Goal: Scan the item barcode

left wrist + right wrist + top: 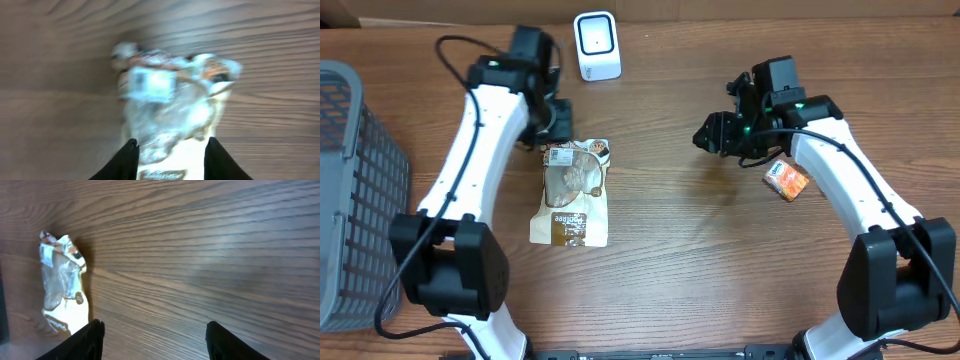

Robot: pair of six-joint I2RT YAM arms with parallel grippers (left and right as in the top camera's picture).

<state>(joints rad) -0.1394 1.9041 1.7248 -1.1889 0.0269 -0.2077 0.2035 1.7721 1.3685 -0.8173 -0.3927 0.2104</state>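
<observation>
The left pincer point(171, 142) stands partly open just above the clear snack bag point(572, 195), which lies on the bench point(700, 260) with food inside. The right pincer point(155, 325) is partly open, gripping nothing, well apart from the bag.

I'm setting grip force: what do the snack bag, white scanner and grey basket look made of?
The snack bag looks like thin plastic film, clear and glossy on top, printed cream and brown below; it crinkles and glints. The white scanner is probably hard moulded plastic, a smooth rounded shell. The grey basket is an open lattice, likely rigid plastic, though coated wire is possible.
</observation>
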